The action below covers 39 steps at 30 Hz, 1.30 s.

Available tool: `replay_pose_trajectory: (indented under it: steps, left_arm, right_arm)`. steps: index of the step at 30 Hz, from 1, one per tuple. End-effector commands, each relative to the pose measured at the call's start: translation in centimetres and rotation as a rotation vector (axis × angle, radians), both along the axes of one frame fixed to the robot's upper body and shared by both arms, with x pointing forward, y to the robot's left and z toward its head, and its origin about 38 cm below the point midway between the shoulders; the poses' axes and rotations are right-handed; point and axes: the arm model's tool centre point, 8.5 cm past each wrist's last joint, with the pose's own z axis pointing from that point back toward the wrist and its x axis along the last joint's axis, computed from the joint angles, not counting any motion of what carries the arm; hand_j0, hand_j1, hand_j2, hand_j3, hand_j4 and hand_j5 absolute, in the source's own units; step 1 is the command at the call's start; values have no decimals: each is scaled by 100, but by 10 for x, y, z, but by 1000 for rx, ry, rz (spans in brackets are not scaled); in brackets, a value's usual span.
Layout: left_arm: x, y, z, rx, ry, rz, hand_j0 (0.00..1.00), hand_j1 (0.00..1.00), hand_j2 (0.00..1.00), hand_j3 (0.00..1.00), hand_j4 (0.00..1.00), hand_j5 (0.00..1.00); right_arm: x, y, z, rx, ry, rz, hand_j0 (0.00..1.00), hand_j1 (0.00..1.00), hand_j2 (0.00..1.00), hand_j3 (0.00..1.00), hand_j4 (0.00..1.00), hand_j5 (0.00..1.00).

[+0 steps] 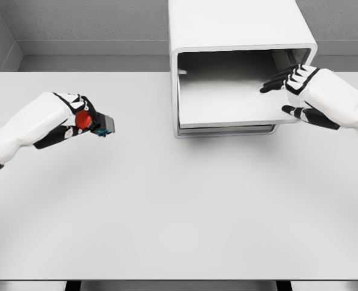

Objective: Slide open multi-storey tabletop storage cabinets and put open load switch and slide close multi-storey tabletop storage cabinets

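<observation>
Left hand grips the red-knobbed load switch above the table; fingers closed around it. Right hand, fingers extended and holding nothing, rests at the pulled-out drawer of the cabinet.

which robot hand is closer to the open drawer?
Right. The right robot hand is on the drawer at its right edge; the left robot hand is well off to its left, holding the switch.

One head camera looks down, fairly close, over the table (cabinet at the far edge).
</observation>
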Motion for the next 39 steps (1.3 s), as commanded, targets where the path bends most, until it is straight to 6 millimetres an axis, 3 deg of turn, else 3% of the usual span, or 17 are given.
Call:
replay_pose_trajectory:
  steps: [1,9,20,32,39]
  left_arm:
    - [0,-3,-1,-20,2,-3,28,28,28,28,28,28]
    - [5,-21,2,-85,-19,-27,28,28,28,28,28,28]
    - [14,-41,18,-125,-69,-70,29,29,29,29,29,29]
    - [23,-78,36,-185,-118,-148,29,29,29,29,29,29]
    - [26,-104,44,-189,-135,-210,29,29,29,29,29,29]
  right_arm:
    - [1,-12,13,25,-26,-26,69,69,69,69,69,69]
    - [0,-42,16,23,-26,-110,68,68,68,68,68,68]
    - [1,-86,-15,-16,81,-230,61,61,61,61,61,61]
    - [-17,-98,-58,-97,196,-265,59,59,59,59,59,59]
    - [-17,-97,-61,-98,199,-265,60,60,60,60,60,60]
